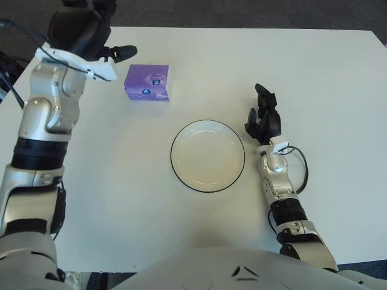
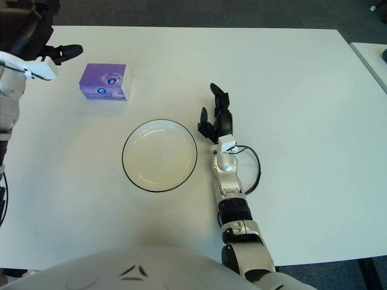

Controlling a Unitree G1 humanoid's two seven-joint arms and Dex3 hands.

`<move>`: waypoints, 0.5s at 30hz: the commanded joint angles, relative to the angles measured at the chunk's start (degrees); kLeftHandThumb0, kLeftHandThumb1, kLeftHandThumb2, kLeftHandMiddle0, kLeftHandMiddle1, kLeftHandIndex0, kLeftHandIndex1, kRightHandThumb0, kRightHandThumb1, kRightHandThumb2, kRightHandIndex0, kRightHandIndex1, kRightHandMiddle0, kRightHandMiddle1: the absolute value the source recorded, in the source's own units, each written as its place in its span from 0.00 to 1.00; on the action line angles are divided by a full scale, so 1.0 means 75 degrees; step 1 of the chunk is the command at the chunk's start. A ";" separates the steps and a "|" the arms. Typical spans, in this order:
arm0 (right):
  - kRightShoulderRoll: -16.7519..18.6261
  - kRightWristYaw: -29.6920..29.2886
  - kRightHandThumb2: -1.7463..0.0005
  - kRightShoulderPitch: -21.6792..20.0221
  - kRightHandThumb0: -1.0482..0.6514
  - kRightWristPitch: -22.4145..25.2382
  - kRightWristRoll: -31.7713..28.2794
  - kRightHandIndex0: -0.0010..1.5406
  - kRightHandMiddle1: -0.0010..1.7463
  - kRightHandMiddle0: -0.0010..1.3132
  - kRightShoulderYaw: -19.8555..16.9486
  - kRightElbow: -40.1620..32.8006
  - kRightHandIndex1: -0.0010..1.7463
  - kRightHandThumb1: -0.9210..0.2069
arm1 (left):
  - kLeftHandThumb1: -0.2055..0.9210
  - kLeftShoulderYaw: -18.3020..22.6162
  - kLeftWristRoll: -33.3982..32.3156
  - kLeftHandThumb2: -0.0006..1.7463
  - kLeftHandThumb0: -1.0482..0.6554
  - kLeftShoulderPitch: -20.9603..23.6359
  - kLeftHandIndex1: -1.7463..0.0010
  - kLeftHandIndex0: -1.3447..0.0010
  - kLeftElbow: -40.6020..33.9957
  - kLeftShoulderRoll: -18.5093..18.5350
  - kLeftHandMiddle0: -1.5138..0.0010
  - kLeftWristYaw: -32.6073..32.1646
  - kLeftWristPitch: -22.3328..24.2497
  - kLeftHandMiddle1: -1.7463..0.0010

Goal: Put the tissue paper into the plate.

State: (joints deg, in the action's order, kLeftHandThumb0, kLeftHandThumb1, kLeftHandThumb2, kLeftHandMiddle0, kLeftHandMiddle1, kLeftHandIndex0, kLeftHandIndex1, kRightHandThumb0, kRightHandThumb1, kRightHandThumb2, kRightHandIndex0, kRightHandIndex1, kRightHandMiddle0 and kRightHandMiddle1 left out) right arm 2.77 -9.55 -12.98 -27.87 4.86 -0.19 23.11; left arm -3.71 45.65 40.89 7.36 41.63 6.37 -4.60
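A purple tissue pack (image 1: 148, 83) lies flat on the white table, up and left of the white plate (image 1: 208, 156) with its dark rim. My left hand (image 1: 91, 27) is raised at the far left edge of the table, above and left of the pack, with its fingers spread and its thumb pointing toward the pack; it holds nothing and does not touch the pack. My right hand (image 1: 264, 118) shows just right of the plate, fingers relaxed and holding nothing. The plate holds nothing.
The white table (image 1: 314, 78) stretches wide to the right and toward me. Dark floor lies beyond its far edge. A second table's corner (image 2: 372, 57) shows at the far right. Cables hang by my left arm.
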 commanded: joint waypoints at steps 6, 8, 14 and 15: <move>0.0017 0.0070 0.52 0.1166 0.24 0.0324 -0.0059 0.16 0.32 0.00 -0.0077 0.1801 0.04 0.00 | 1.00 -0.1057 -0.0218 0.32 0.01 0.1844 0.96 1.00 0.2719 -0.0141 1.00 0.0367 -0.1407 1.00; 0.0013 0.0071 0.52 0.1153 0.24 0.0298 -0.0061 0.16 0.32 0.00 -0.0081 0.1832 0.04 0.00 | 1.00 -0.1292 -0.0105 0.30 0.01 0.2121 0.97 1.00 0.3306 -0.0202 1.00 0.0328 -0.1623 1.00; 0.0030 0.0072 0.53 0.1131 0.25 0.0228 -0.0072 0.17 0.32 0.00 -0.0098 0.1884 0.04 0.00 | 1.00 -0.2256 0.0454 0.23 0.00 0.3073 0.99 1.00 0.5957 -0.0573 1.00 -0.0177 -0.2569 1.00; 0.0034 0.0074 0.53 0.1130 0.25 0.0225 -0.0076 0.17 0.33 0.00 -0.0101 0.1889 0.04 0.00 | 1.00 -0.2360 0.0502 0.22 0.00 0.3139 1.00 1.00 0.6062 -0.0551 1.00 -0.0159 -0.2712 1.00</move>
State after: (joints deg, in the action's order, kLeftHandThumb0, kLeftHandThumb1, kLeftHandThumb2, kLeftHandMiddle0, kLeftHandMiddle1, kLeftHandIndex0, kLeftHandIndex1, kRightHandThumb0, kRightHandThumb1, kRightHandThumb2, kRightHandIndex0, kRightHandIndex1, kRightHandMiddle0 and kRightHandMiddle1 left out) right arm 2.77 -9.53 -14.54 -28.31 4.80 -0.48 24.50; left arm -14.78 45.63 58.44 37.11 38.86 7.03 -18.18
